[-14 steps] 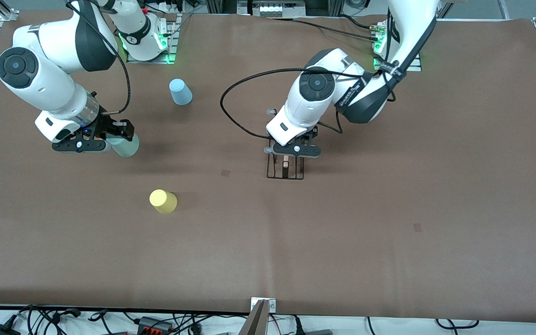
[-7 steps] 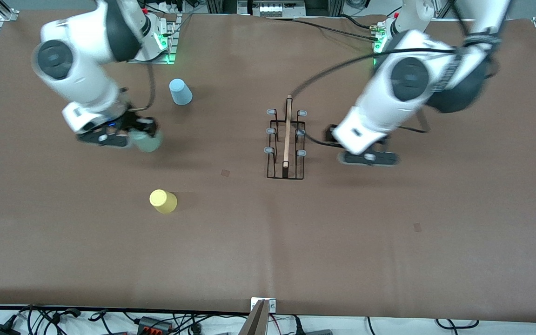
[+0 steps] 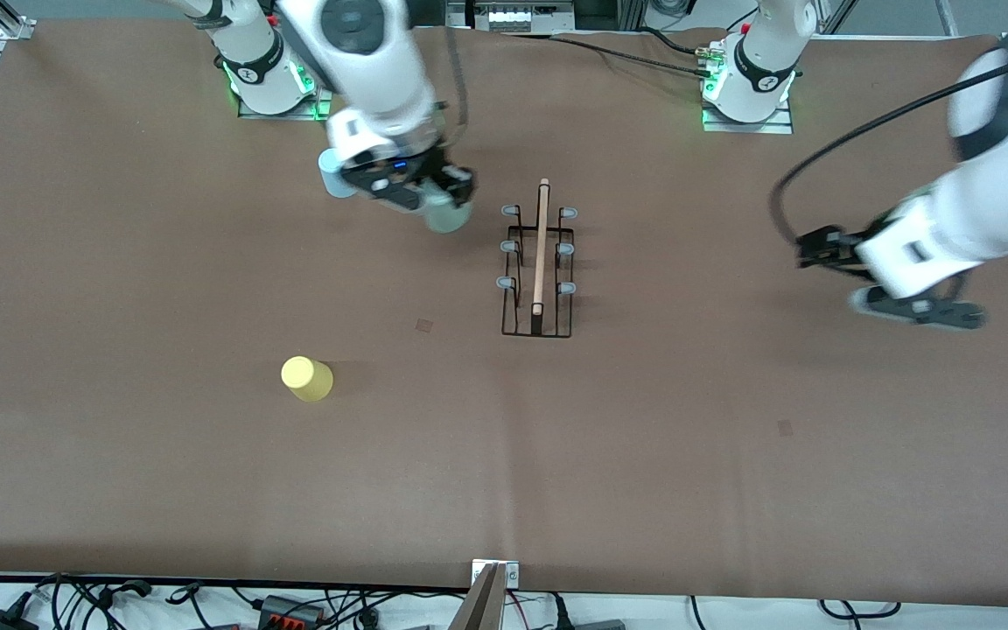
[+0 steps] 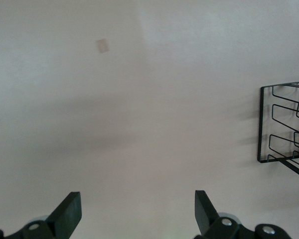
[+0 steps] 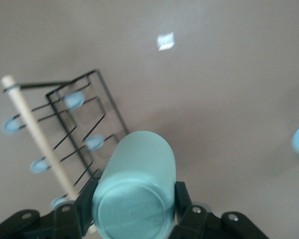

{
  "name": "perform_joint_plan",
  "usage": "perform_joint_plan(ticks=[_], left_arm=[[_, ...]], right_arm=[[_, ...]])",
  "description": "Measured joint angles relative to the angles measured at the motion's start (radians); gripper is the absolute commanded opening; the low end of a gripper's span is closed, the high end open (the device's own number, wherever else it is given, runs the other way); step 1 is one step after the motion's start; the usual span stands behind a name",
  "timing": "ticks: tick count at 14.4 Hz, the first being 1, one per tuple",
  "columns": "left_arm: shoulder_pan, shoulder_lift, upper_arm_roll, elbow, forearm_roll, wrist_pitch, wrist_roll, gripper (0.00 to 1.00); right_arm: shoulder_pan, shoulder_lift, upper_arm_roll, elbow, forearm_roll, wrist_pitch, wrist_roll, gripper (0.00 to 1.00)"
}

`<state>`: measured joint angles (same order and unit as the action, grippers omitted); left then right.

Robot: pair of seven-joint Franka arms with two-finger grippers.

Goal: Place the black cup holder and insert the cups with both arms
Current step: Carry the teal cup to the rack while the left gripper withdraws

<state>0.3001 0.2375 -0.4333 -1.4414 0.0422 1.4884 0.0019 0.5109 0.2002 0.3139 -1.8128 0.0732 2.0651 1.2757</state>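
Gripping pale green cup (image 5: 134, 191): right hand (image 3: 434, 194) | left hand (image 4: 134, 216) spread, table (image 3: 644, 455)

No readable text, labels, brand names, numbers or signs appear in any of the views. The surfaces of the arms, cups, rack and table carry no lettering that can be made out.

Right gripper (image 5: 134, 211) clamps the pale green cup (image 5: 135, 191) in the air beside the black cup holder (image 5: 74, 139).
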Motion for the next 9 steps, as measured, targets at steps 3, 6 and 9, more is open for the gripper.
perform_joint_plan(ticks=[3, 6, 9], left_arm=[[0.068, -0.005, 0.008, 0.041, 0.0, -0.011, 0.005, 1.0], [-0.027, -0.013, 0.146, 0.017, 0.0, 0.008, 0.005, 1.0], [-0.271, -0.07, 0.376, -0.082, 0.0, 0.124, 0.003, 1.0]], right_arm=[[0.028, 0.057, 0.016, 0.008, 0.0, 0.054, 0.065, 0.13], [0.056, 0.102, 0.017, 0.008, -0.009, 0.103, 0.091, 0.14], [0.079, 0.139, 0.017, 0.006, -0.046, 0.127, 0.11, 0.16]])
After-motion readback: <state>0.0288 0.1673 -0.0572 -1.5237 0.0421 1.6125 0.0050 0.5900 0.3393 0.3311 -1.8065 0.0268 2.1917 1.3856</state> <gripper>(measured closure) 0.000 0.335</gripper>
